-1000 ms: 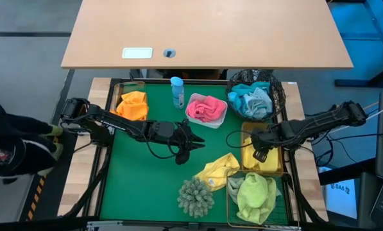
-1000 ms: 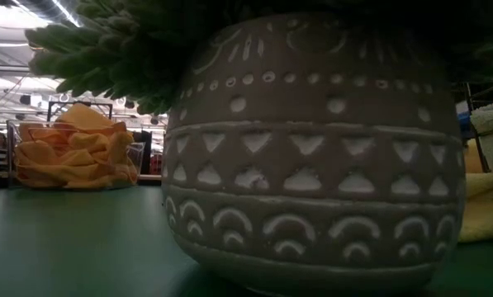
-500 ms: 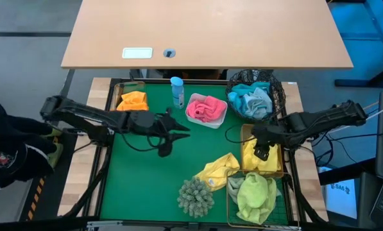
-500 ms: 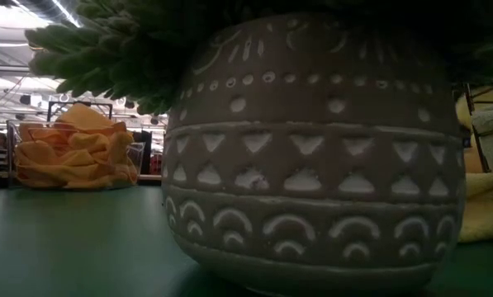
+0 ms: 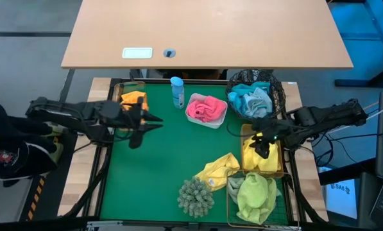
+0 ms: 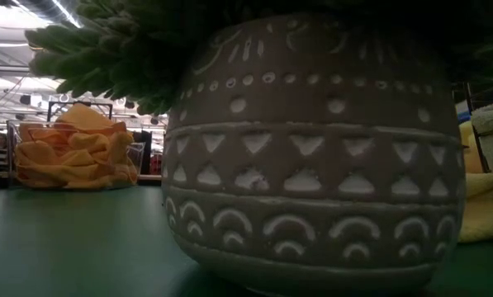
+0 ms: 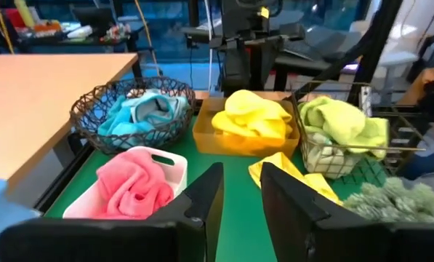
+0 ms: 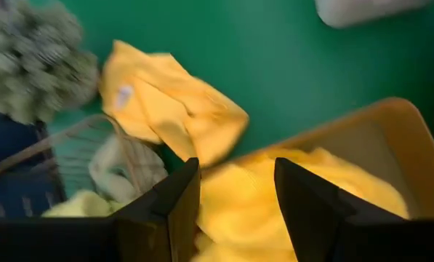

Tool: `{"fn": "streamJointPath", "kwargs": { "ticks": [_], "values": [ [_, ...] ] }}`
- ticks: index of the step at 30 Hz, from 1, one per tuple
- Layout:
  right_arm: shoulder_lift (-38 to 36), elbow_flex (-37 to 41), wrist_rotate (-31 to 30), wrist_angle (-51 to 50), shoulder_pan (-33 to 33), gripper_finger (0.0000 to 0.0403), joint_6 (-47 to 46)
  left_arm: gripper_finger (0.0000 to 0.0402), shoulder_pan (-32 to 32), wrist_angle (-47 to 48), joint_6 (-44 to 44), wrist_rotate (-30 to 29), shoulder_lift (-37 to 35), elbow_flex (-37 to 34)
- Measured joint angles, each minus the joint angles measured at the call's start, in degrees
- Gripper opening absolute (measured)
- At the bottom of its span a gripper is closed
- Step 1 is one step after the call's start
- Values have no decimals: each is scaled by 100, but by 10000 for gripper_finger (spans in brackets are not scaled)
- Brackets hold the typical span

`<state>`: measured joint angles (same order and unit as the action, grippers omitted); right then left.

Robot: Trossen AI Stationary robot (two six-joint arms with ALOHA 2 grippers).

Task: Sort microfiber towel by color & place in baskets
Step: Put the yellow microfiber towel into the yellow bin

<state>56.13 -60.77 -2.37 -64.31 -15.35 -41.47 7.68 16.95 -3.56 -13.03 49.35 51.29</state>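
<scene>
Orange towels (image 5: 133,99) already in the clear tub (image 5: 128,86) at far-left of the green table (image 5: 153,179), done. Left hand (image 5: 154,119) just beside that tub, over bare mat, fingers spread, holding nothing. Pink towels (image 5: 205,109) piled in the white tub (image 5: 221,120) near centre, done. Teal-blue and grey towels (image 5: 250,99) heaped in the round black mesh basket (image 5: 278,90), done, though grey mixed in with blue may count as unsorted. Yellow towels (image 5: 260,158) filling the gold basket (image 5: 244,138) on the right; right hand (image 5: 260,147) directly above it, fingers apart and empty in the wrist view. Pale green towels (image 5: 255,196) in the wire basket (image 5: 231,215) at the near-right corner, done.

Left to do: one loose yellow towel (image 5: 217,170) lying on the mat, touching the rims of both right-side baskets, just beside the shaggy plant (image 5: 195,196). Probably the last item; needs lifting into the yellow basket. Low view blocked by the patterned pot (image 6: 312,157), so anything hidden behind it cannot be ruled out. Blue bottle (image 5: 176,91) upright beside the pink tub, not part of the sort.
</scene>
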Motion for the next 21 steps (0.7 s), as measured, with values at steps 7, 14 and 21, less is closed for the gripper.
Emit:
{"fn": "streamJointPath", "kwargs": {
  "ticks": [7, 14, 21],
  "values": [
    [234, 46, 0, 1373, -1, 177, 410, 89, 2, -374, -130, -3, -1447, -1222],
    [896, 50, 1, 2105, -2, 177, 1104, 89, -2, -1518, -197, -257, -2522, -2692],
    [1813, 55, 331, 2272, -2, 177, 1625, 89, -134, -2079, -69, -276, -3001, -3571]
  ]
}}
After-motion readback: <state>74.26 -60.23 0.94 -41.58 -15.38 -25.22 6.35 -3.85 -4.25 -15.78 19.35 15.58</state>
